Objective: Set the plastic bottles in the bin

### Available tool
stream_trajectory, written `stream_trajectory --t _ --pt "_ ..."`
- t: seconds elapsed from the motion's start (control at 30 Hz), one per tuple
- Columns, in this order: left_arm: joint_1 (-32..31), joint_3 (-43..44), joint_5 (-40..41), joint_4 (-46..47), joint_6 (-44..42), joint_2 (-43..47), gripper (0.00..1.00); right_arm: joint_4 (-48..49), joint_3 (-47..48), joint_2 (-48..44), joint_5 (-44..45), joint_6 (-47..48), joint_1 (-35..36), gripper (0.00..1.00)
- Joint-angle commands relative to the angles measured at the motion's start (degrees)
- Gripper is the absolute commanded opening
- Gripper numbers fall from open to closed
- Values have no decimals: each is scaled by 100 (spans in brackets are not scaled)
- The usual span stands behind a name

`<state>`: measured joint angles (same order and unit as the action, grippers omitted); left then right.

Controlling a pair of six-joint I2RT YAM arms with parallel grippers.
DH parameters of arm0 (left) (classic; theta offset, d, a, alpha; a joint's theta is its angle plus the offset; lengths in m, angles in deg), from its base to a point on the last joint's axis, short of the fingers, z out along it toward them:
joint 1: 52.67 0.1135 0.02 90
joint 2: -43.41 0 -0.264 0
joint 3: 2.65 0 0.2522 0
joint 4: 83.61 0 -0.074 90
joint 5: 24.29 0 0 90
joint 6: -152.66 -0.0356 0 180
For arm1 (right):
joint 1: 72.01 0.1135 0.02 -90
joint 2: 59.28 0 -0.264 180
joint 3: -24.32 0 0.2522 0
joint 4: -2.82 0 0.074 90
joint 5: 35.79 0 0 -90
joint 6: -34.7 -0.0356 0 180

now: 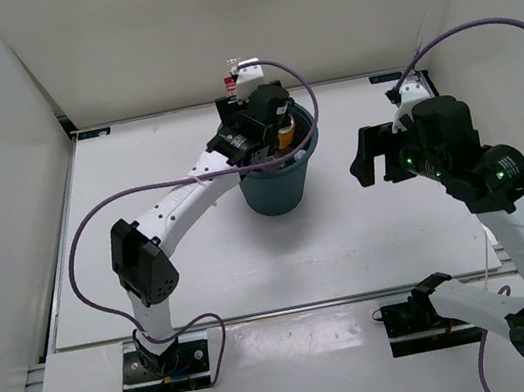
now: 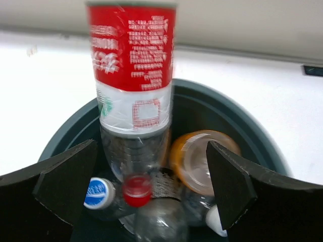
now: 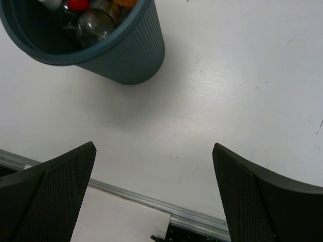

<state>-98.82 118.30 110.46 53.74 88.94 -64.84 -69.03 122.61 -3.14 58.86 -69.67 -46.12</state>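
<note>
Red-labelled clear plastic bottle point(image 2: 132, 75) cap-down in dark teal round plastic bin point(image 2: 202, 111) w/ squat orange bottle point(image 2: 199, 159) & others; left claw point(image 2: 149, 186), right claw point(image 3: 154, 191) both apart; task approx. done.

Dark teal-green round bin point(image 1: 277, 191), ribbed wall tapering downward, rolled rim, upright near the far edge of the table point(image 1: 204, 267), about midway between its left and right edges. Several plastic bottles heaped inside. Red-and-white-labelled clear bottle point(image 2: 132, 75) upended, red cap point(image 2: 137, 190) down among the others, body close to upright and rising well above the rim. Squat orange bottle point(image 2: 199, 159) just beside it, tilted against the bin's inner wall. Blue-capped clear bottle point(image 2: 99, 193) low on the other side, little more than cap showing. Plain clear bottle point(image 2: 159, 222) at the bottom, touching the red cap. White cap point(image 2: 214, 221) under the orange bottle, its own bottle mostly hidden
</note>
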Motion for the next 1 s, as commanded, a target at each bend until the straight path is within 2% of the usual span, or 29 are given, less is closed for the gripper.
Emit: stream_trajectory --t 0.0,0.17,0.37,0.4,0.5,0.53,0.6,0.63,0.7,0.73,0.8,0.83,0.93,0.97 --pt "-376 696 869 23 -578 181 100 69 -208 -77 116 5 -23 100" --pt "-737 1066 1087 23 -827 470 100 262 -454 -130 168 -119 -23 100" --pt "-904 610 1729 23 -827 1217 100 324 -648 -130 247 -372 -23 100" --pt "-904 488 2034 23 -827 1375 100 324 -648 -130 326 -443 -23 100" --pt "-904 -686 2580 23 -713 2253 100 219 -701 -243 1001 -1013 -23 100" --pt "-904 -1013 2661 23 -538 2847 100 219 -701 -244 1143 -1111 -92 100" --pt "-852 -1690 2766 23 -274 3491 100 79 -701 -148 1241 -1112 -172 100" --pt "-852 -2433 2767 23 -142 4156 100 8 -701 -60 1180 -973 -268 100" --pt "-852 -3158 2715 -82 227 4801 100 -132 -578 281 637 -613 -418 100" --pt "-852 -3805 2714 -82 324 5091 100 -133 -578 283 260 -489 -418 100" --pt "-782 -4301 2801 -327 710 5822 100 -81 -412 363 -277 -365 -330 100" --pt "-781 -4547 2907 -894 920 5998 100 -28 -342 363 -471 -365 -330 100" --pt "-667 -4340 3398 -3106 3245 6105 100 34 -455 231 -570 -584 -330 100" --pt "-563 -4339 3452 -4533 3834 5896 100 34 -455 231 -448 -584 -330 100"
